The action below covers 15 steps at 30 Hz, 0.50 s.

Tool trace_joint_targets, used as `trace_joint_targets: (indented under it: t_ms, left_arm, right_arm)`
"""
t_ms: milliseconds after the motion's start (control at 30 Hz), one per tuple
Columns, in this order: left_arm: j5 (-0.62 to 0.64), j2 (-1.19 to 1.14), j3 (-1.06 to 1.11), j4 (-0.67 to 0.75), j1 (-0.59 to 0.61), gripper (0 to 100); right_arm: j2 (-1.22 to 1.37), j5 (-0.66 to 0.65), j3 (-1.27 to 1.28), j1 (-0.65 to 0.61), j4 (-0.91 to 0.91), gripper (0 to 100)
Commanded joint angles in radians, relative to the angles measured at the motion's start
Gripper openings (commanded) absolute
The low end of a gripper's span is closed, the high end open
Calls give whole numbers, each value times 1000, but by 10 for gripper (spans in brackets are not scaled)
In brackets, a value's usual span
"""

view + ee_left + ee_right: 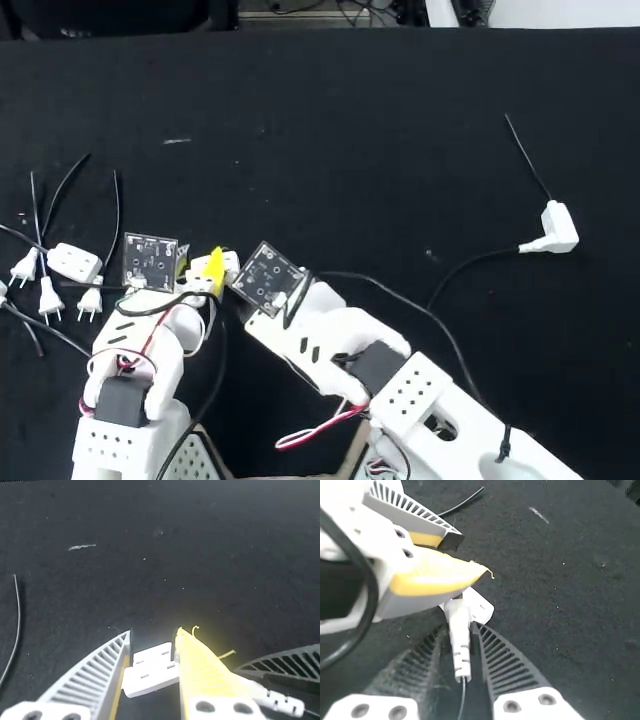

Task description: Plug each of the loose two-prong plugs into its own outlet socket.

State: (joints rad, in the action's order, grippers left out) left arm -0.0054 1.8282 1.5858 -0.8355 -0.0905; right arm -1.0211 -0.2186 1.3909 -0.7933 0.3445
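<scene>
While tilted low at the white outlet socket [150, 672], clamps left fingers [100, 675] on its two sides; just beside that socket, pinches right fingers [505, 665] around a white two-prong plug [460, 640], pointed at the socket, cord [462, 695] trailing away from it.

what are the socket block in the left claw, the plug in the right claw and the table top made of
The socket block looks like white moulded plastic: smooth, matt, crisp slots. The plug is likely the same, ribbed at the cord end. The table top is probably black cloth or felt: dull, lint specks clinging.
</scene>
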Motion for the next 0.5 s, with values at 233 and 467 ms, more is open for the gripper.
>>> trace_joint_targets:
  t_ms: [233,467]
  left_arm:
    - [-9,-5,5,2,-15,152]
    - [-9,-5,5,2,-15,152]
  right_arm:
    - [-59,11,-47,-12,41,10]
    - [-59,5,-53,-11,48,10]
